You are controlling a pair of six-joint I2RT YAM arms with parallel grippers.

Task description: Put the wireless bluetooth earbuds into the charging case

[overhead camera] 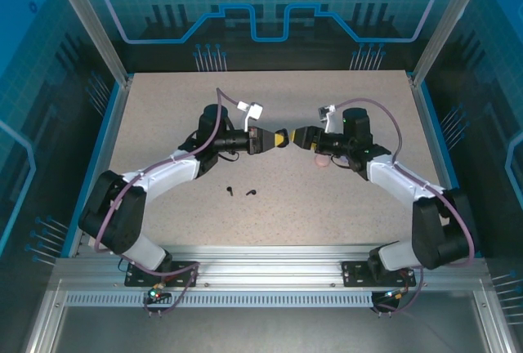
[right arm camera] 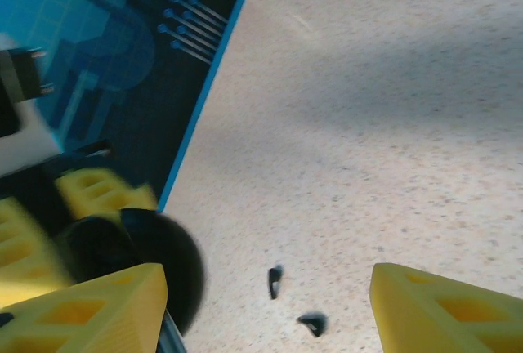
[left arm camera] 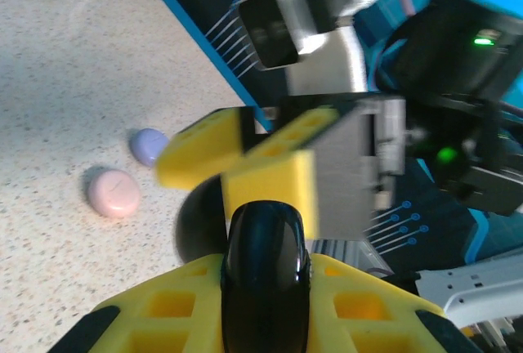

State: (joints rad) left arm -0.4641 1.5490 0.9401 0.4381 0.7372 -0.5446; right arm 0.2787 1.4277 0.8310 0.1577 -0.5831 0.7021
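Observation:
My left gripper (overhead camera: 278, 138) is shut on a glossy black round charging case (left arm camera: 265, 239), held edge-on above the middle of the table. My right gripper (overhead camera: 298, 136) faces it nearly tip to tip, open with nothing between its fingers. In the right wrist view the black case (right arm camera: 159, 263) sits just beside that gripper's left finger (right arm camera: 98, 308). Two black earbuds (overhead camera: 231, 191) (overhead camera: 251, 193) lie loose on the table in front of the left arm. The right wrist view shows both earbuds (right arm camera: 274, 281) (right arm camera: 312, 323) far below the open gripper (right arm camera: 266, 304).
A pale pink round case (left arm camera: 113, 192) and a purple round case (left arm camera: 149, 145) lie on the table below the right arm. The pink case (overhead camera: 323, 159) peeks out under that arm. A blue rim (overhead camera: 113, 116) borders the speckled table.

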